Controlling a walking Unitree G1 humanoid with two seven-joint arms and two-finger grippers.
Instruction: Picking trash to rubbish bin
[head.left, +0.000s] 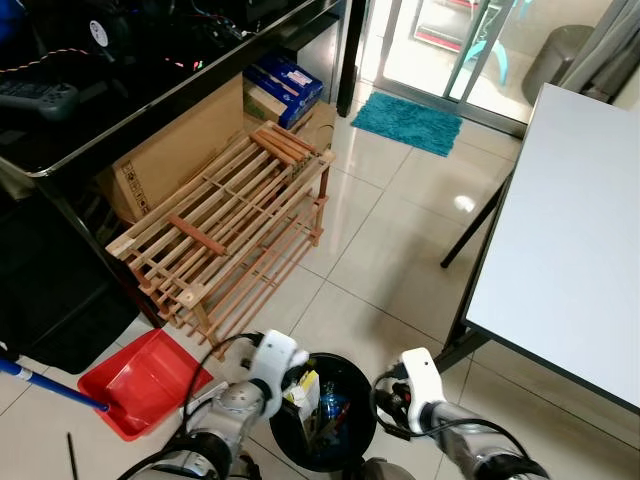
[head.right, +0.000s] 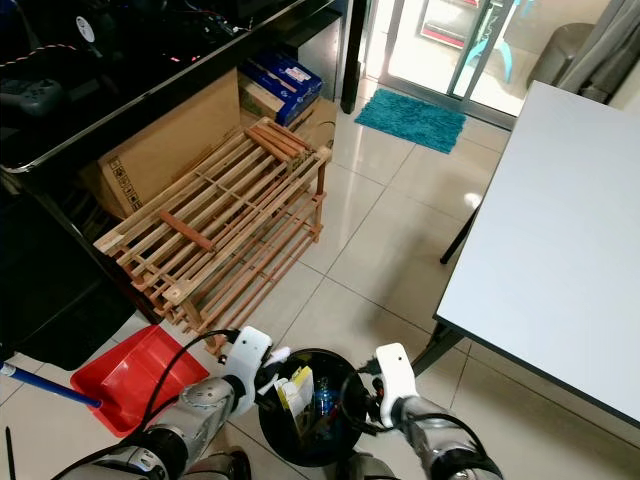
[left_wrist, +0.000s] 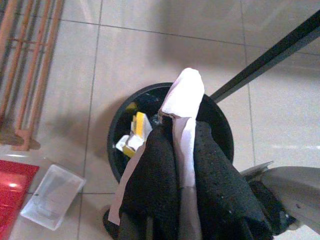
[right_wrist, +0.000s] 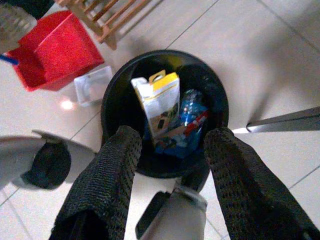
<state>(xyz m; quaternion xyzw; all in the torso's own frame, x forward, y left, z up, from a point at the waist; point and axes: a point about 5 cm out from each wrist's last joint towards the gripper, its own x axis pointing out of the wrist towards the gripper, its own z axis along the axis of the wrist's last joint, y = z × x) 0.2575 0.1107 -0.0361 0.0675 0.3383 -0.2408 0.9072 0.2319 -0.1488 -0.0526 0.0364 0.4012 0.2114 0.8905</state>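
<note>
Left wrist view: I am pinching a strip of white paper (left_wrist: 183, 107) between my left gripper (left_wrist: 185, 165)'s two black fingers, closed tight on it, with its upper end poking out past the fingertips and hanging over the black rubbish bin (left_wrist: 118, 131). My right gripper (right_wrist: 170, 150) is hovering above the same bin with its fingers spread wide and nothing between them. Inside the bin a yellow-and-white carton (right_wrist: 159, 102) is standing on end beside a blue wrapper (right_wrist: 186, 117). On the tiles just beside the bin a clear plastic tray (left_wrist: 52, 196) is lying near a red dustpan (head.left: 140, 380), with a wooden rack (head.left: 225, 225) beyond.

I am judging the paper ready to drop, but it is light and long: released near the rim, it could slide down the outside or cling to my finger. The tray, too, is waiting on the floor.
</note>
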